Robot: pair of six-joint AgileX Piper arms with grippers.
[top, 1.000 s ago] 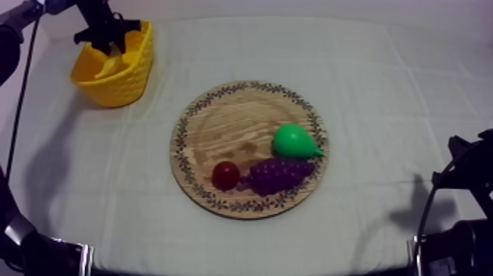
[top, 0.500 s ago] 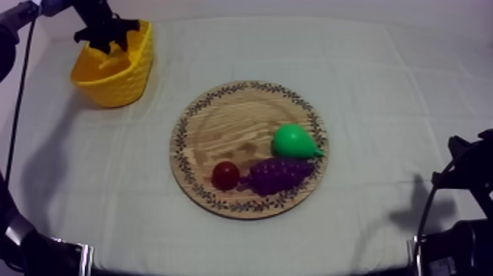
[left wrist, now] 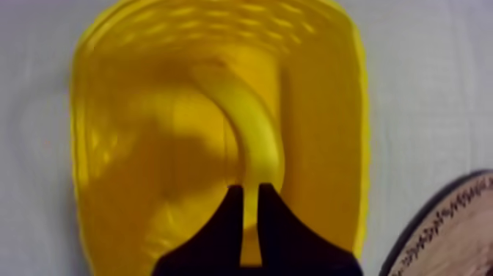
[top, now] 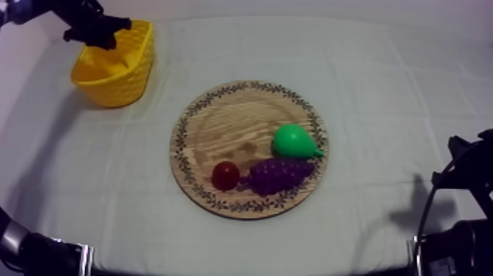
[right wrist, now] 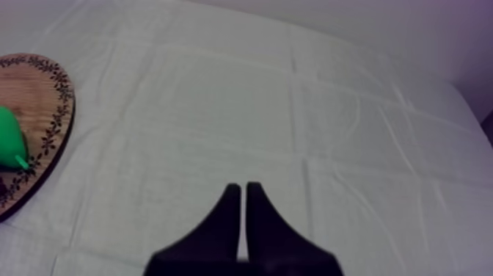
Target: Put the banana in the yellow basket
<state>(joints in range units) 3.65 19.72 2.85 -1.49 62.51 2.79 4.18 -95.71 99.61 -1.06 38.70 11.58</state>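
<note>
The banana [left wrist: 253, 132] lies curved inside the yellow basket [left wrist: 132, 147], which stands at the far left of the table [top: 110, 92]. My left gripper [left wrist: 251, 192] hovers above the basket over the banana's near end, open by a narrow gap with nothing gripped. From above, the left gripper [top: 95, 35] is over the basket's back left rim. The round wooden board [top: 227, 125] sits mid-table. My right gripper [right wrist: 243, 192] is shut on nothing, low over bare cloth to the right of the board [right wrist: 37, 95].
On the board lie a green pear [top: 293, 139], a bunch of purple grapes [top: 279, 174] and a small red fruit [top: 225, 175]. My right arm [top: 469, 183] rests at the table's right edge. Bare cloth separates basket and board.
My left gripper has lifted out of the basket and drawn back to the left. The banana stays in the basket. The right arm and the fruit on the board have not moved.
</note>
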